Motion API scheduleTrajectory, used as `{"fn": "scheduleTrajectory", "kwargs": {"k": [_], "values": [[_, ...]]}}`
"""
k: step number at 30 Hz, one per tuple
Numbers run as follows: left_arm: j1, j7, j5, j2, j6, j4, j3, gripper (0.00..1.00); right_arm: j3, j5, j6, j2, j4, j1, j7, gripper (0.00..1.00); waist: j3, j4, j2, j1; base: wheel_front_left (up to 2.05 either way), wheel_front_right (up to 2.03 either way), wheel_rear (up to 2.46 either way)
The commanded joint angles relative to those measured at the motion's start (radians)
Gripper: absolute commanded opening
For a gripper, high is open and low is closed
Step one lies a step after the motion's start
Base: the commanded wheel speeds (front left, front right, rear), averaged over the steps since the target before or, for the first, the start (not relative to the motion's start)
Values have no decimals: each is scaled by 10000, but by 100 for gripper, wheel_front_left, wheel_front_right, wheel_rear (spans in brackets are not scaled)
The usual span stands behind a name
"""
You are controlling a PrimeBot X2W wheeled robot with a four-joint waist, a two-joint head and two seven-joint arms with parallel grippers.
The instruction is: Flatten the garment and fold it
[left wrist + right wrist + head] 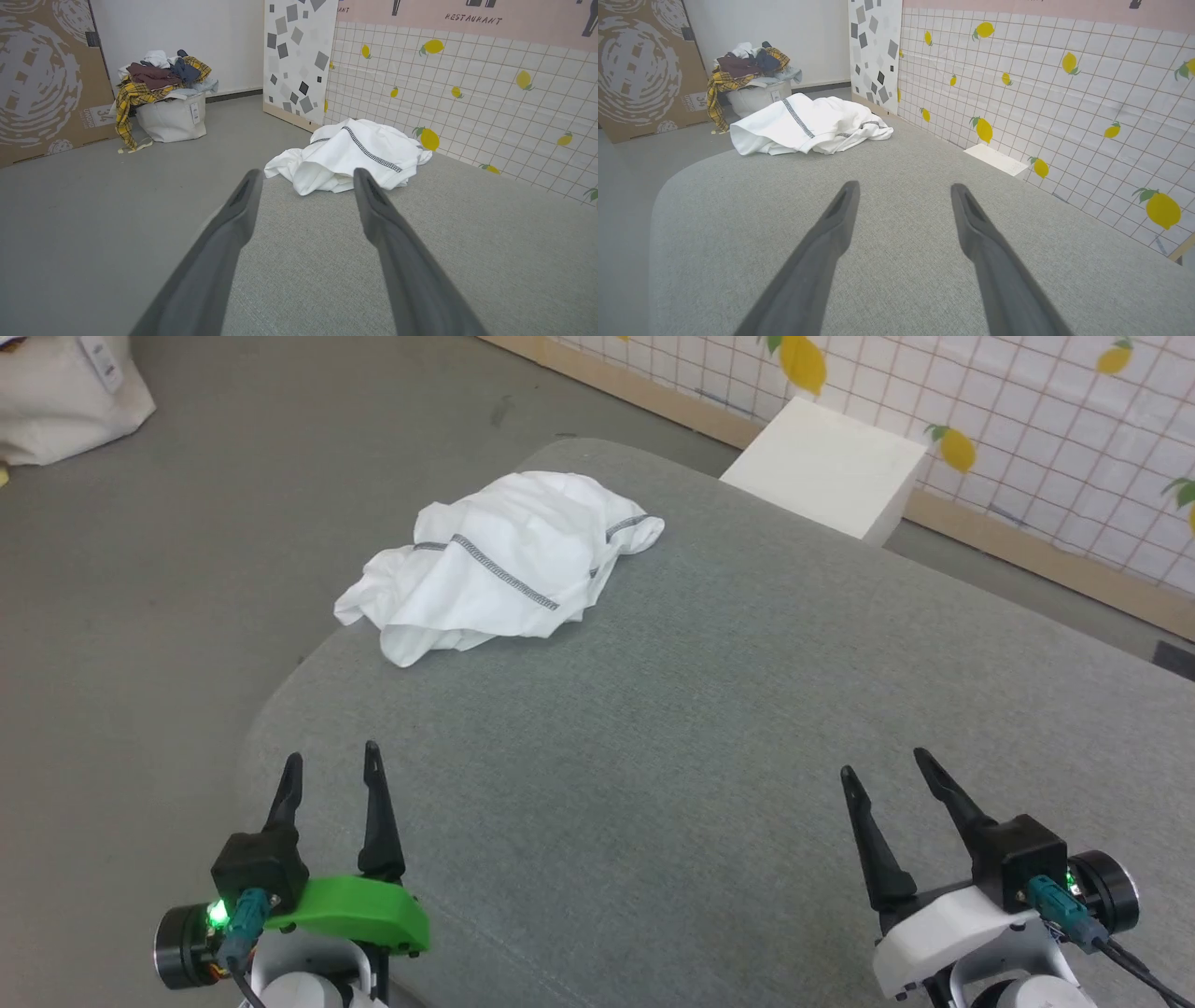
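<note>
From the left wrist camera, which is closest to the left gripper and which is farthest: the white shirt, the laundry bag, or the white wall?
1. White shirt, just ahead on the grey cushion.
2. Laundry bag, on the floor, upper left.
3. White wall, behind the bag.

The grey fabric-covered surface [709, 709] bears the crumpled white garment [504, 565] near its far-left corner.

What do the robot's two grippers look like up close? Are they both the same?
Nearly twins. The left gripper and right gripper each have two long, dark, pointed fingers on a black block, a teal plug with a dark cable, and a green light. The left wrist wears a bright green cover; the right wears a white cover.
</note>
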Motion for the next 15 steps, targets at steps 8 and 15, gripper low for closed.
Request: {"fn": "scheduleTrajectory", "kwargs": {"k": [8,15], "values": [[-183,-244,-435,-28,-70,359,13,100,-19,7,-14,18,-89,-229,-76,100,411,235,0,-1,0,0,0],[-2988,517,-1529,362,-869,1270,202,100,-118,-480,-15,-75,-965,-1151,416,100,2696,-430,0,-1,0,0,0]]}}
